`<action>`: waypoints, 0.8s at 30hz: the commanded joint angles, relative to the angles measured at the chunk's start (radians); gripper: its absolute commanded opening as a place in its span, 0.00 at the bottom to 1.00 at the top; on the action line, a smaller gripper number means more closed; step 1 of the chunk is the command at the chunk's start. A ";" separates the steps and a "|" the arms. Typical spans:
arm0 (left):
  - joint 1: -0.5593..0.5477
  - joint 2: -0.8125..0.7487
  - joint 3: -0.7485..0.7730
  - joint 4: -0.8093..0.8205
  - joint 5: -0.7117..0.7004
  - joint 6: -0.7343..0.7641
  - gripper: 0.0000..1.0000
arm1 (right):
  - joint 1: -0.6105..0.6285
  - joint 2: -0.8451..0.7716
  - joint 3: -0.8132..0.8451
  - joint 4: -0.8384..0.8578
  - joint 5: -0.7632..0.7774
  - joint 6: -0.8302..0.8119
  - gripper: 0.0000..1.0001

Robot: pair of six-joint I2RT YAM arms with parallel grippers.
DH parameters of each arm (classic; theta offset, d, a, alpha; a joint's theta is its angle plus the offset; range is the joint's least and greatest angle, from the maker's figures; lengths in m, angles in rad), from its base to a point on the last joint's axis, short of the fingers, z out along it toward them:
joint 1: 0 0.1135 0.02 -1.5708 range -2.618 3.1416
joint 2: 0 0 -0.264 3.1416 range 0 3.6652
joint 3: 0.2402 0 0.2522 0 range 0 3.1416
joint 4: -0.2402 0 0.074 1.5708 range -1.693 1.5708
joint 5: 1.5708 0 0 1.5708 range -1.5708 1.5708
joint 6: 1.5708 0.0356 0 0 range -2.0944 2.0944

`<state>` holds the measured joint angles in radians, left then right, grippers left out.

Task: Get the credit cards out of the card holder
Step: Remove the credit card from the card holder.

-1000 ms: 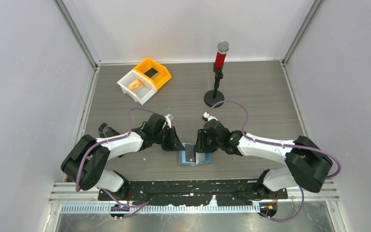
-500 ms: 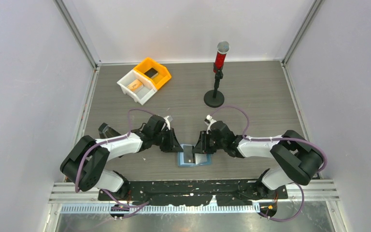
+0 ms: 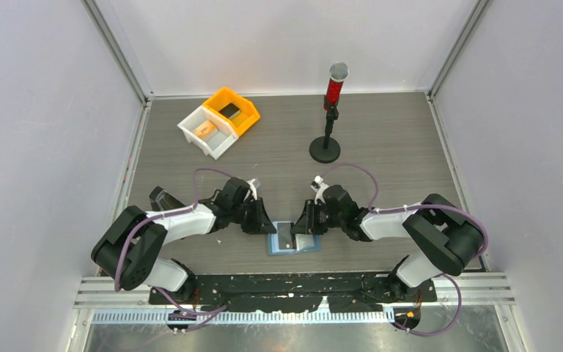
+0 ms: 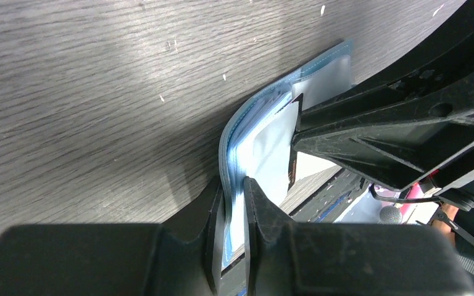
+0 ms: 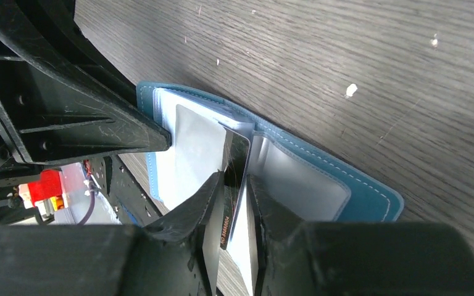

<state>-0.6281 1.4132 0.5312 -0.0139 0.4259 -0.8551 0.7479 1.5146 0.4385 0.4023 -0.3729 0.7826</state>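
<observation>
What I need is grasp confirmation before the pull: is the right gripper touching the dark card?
No grasp yet. The right wrist view shows the right gripper still partly open around the dark card, not yet pinching it, in the open card holder.

Seen from above, the light-blue card holder (image 3: 291, 242) lies between the left gripper (image 3: 267, 224) and the right gripper (image 3: 302, 227), and its pockets can be made out. In the right wrist view the dark card (image 5: 237, 154) runs down out of sight between the fingers (image 5: 185, 216), its orange print too small to read. At the far left, a tan piece (image 3: 205, 130) in the white bin (image 3: 198, 144) and a dark piece (image 3: 229, 110) in the orange bin (image 3: 248, 114) are too small to identify.
</observation>
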 commanded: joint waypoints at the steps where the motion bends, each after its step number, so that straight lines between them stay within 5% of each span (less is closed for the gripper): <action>1: -0.005 0.001 -0.032 -0.030 -0.030 0.039 0.16 | -0.016 0.014 -0.031 0.067 -0.034 0.016 0.21; 6: -0.005 0.002 -0.039 -0.018 -0.017 0.039 0.11 | -0.044 -0.010 -0.045 0.078 -0.052 0.010 0.06; 12: -0.004 0.001 -0.046 0.008 0.029 0.029 0.00 | -0.073 -0.049 -0.052 0.057 -0.075 -0.011 0.05; 24: -0.004 -0.012 -0.045 0.020 0.034 0.028 0.00 | -0.162 -0.164 -0.058 -0.091 -0.081 -0.092 0.05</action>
<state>-0.6281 1.4132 0.5014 0.0254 0.4503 -0.8555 0.6117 1.4078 0.3809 0.3737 -0.4732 0.7532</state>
